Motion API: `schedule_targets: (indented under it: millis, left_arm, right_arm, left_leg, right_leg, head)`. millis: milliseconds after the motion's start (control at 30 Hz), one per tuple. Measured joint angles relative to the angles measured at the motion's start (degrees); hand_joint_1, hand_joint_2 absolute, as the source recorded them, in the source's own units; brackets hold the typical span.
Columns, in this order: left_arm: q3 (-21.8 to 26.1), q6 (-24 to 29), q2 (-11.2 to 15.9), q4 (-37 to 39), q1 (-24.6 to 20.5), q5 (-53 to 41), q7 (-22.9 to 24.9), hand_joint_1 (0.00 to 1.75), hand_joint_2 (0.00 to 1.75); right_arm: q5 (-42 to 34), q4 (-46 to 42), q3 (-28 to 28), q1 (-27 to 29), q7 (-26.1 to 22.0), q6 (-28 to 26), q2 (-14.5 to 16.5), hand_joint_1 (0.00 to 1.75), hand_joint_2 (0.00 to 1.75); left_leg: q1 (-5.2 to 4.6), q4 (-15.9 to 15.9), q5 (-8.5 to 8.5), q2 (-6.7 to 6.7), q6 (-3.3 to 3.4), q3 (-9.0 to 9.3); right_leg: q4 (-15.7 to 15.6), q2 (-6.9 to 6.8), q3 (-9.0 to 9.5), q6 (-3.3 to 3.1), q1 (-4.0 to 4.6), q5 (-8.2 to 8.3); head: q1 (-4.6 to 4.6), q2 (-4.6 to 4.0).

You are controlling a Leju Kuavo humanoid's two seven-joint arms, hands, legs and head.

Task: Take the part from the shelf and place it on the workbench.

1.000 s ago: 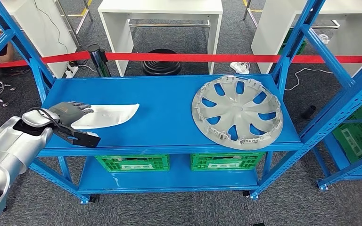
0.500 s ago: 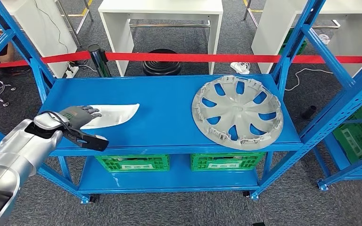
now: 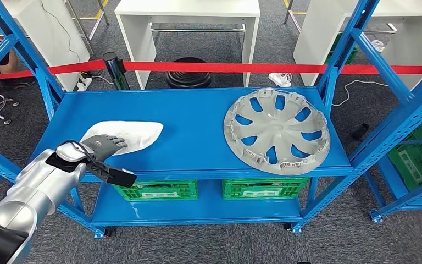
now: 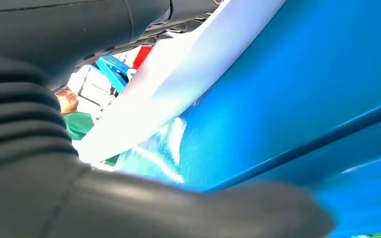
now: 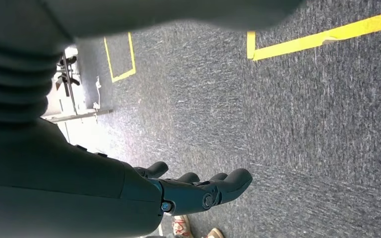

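White curved plastic part (image 3: pixel 125 135) lies near-left on the blue shelf (image 3: pixel 198 118); left robot hand (image 3: pixel 105 146) rests on it, grip unclear — secure fingers under its edge before lifting.

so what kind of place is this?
Likely a workshop or test bay for car parts: blue steel rack holding a hubcap and white panel, green crates below, red barrier tape behind.
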Motion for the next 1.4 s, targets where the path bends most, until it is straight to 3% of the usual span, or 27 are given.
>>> schedule_targets:
  millis: [167, 567, 733, 800, 933, 967, 1400]
  left_arm:
    - [-0.01, 1.11, 0.01, 0.09, 0.48, -0.34, 0.39, 0.00, 1.75]
    - [1.08, 10.32, -0.50, 0.07, 1.66, 1.25, 1.85, 0.00, 1.75]
    - [1.47, 10.84, -0.77, 0.07, 1.90, 0.91, 1.96, 0.00, 1.75]
    - [1.48, 10.84, -0.86, 0.07, 1.91, 0.70, 1.94, 0.13, 1.75]
    - [1.68, 10.71, -0.94, 0.09, 1.94, 0.75, 2.13, 1.67, 1.75]
    - [1.78, 10.60, -0.95, 0.11, 1.97, 0.82, 2.16, 1.75, 1.75]
    - [3.90, 8.99, -0.85, 0.16, 2.02, 2.44, 2.52, 1.75, 1.75]
  right_arm:
    - [0.39, 0.00, 0.00, 0.23, 0.00, -0.02, -0.12, 0.00, 0.00]
    - [1.46, 0.00, 0.00, 0.46, 0.00, 0.81, -0.62, 0.00, 0.00]
    - [1.80, 0.00, 0.00, 0.44, 0.00, 1.07, -1.02, 0.00, 0.00]
    - [1.95, 0.00, 0.01, 0.46, 0.00, 1.11, -1.17, 0.00, 0.00]
    - [2.18, 0.00, 0.04, 0.46, 0.00, 1.29, -1.37, 0.00, 0.00]
    - [2.19, 0.00, 0.05, 0.46, 0.00, 1.38, -1.40, 0.00, 0.00]
    - [2.08, 0.00, 0.09, 0.45, 0.01, 1.68, -1.64, 0.00, 0.00]
  left_leg:
    - [0.00, 0.00, 0.01, 0.00, 0.01, 0.01]
    - [0.00, 0.00, 0.12, -0.26, 0.17, -0.11]
    - [0.00, 0.00, 0.40, -0.34, 0.21, -0.36]
    - [0.00, 0.00, 0.52, -0.33, 0.18, -0.47]
    - [0.00, 0.00, 0.68, -0.34, 0.19, -0.59]
    - [0.00, 0.00, 0.71, -0.37, 0.21, -0.62]
    - [0.00, -0.03, 1.10, -0.74, 0.26, -0.79]
  right_leg:
    - [0.00, -0.01, 0.02, 0.00, 0.00, 0.00]
    - [-0.01, -0.32, 0.00, 0.07, -0.03, -0.02]
    - [-0.01, -0.40, -0.21, 0.25, -0.02, 0.16]
    - [-0.01, -0.39, -0.34, 0.24, -0.01, 0.30]
    - [0.00, -0.39, -0.45, 0.25, -0.01, 0.42]
    - [0.00, -0.41, -0.46, 0.26, -0.01, 0.43]
    - [-0.01, -0.85, -0.53, 0.28, -0.03, 0.68]
  head:
    - [0.00, -0.01]
    - [0.00, -0.01]
    - [-0.01, -0.01]
    - [-0.01, 0.00]
    - [-0.01, 0.00]
    - [-0.02, 0.00]
    - [-0.01, 0.00]
